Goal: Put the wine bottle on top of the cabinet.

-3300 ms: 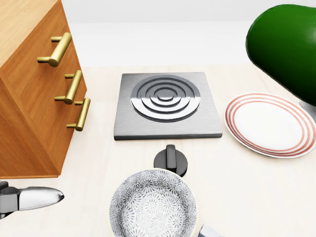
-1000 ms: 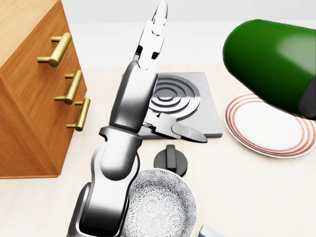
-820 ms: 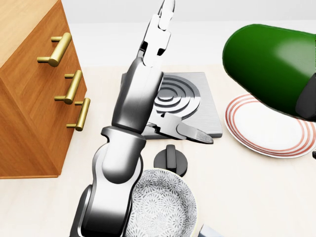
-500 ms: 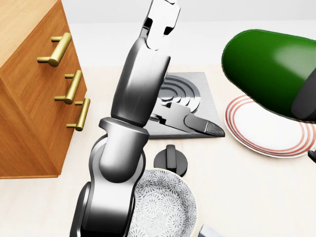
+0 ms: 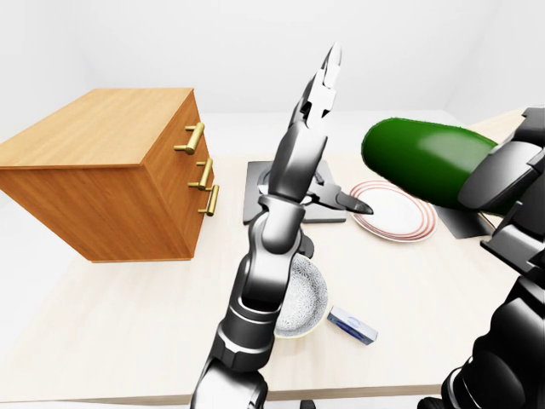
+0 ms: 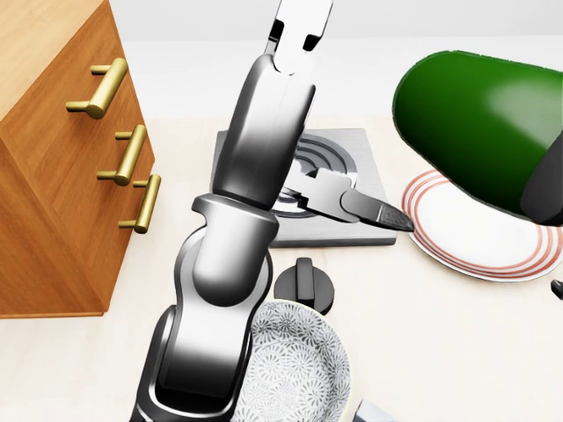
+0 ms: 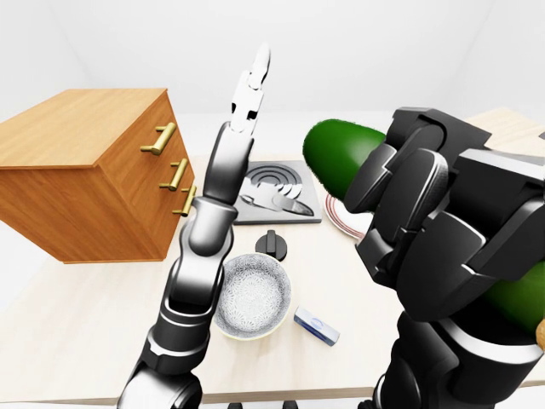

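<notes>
The green wine bottle (image 5: 415,161) lies tilted in the air at the right, its rounded base end pointing left. My right hand (image 7: 426,213) is shut on it, black fingers wrapped round its body. My left hand (image 5: 338,143) is raised and open just left of the bottle: its fingers (image 5: 326,81) point up and its thumb (image 5: 353,204) sticks out toward the bottle, not touching it. The wooden cabinet (image 5: 111,170) with brass handles stands at the left of the table, its flat top (image 5: 102,123) bare.
On the table are a grey burner plate (image 6: 369,149), a red-rimmed white plate (image 6: 475,242), a black knob (image 6: 303,286), a patterned bowl (image 6: 299,369) and a small blue-and-white item (image 5: 352,325). My left arm (image 6: 229,264) hides much of the burner.
My left arm rose from the lower left corner and now stands upright across the burner, its thumb drifting right toward the plate. The bottle has shifted left, further into view.
</notes>
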`<state>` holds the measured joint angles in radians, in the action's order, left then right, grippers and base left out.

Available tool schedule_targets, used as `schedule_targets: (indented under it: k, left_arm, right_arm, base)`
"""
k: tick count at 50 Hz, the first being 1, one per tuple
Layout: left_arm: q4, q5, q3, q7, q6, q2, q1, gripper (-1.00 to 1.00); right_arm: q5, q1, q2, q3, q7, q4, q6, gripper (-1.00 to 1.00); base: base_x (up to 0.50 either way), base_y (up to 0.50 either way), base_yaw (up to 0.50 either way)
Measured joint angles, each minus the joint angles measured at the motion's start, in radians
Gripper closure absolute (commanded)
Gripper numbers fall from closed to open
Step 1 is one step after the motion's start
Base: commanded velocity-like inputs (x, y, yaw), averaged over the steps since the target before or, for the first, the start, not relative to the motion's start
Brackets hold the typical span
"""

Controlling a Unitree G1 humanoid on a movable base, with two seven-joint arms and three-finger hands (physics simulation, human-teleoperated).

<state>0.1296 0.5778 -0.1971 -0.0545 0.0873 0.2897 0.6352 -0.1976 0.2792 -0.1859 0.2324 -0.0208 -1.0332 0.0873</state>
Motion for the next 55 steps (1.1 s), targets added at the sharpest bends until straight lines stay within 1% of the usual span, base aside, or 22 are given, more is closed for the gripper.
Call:
schedule_targets:
  k: [11, 23, 37, 55]
  left_arm:
    - [0.028, 0.009, -0.013, -0.008, 0.000, 0.017, 0.011, -1.00]
    - [0.081, 0.013, -0.034, -0.039, 0.000, 0.039, -0.013, -1.00]
    - [0.045, -0.001, -0.034, -0.038, 0.000, 0.044, -0.018, -1.00]
    - [-0.028, -0.014, -0.015, -0.013, 0.000, 0.038, 0.024, -1.00]
  right_arm:
    - [0.003, -0.014, 0.007, -0.003, -0.007, -0.004, 0.000, 1.00]
    - [0.003, -0.019, 0.012, -0.005, -0.008, -0.001, 0.000, 1.00]
    - [-0.004, -0.018, 0.013, -0.002, -0.003, -0.013, 0.000, 1.00]
    - [-0.011, -0.029, 0.015, -0.005, -0.003, -0.014, 0.000, 1.00]
  base:
    - [0.00, 0.00, 0.00]
    - [0.00, 0.00, 0.00]
    - [0.00, 0.00, 0.00]
    - [0.00, 0.00, 0.00]
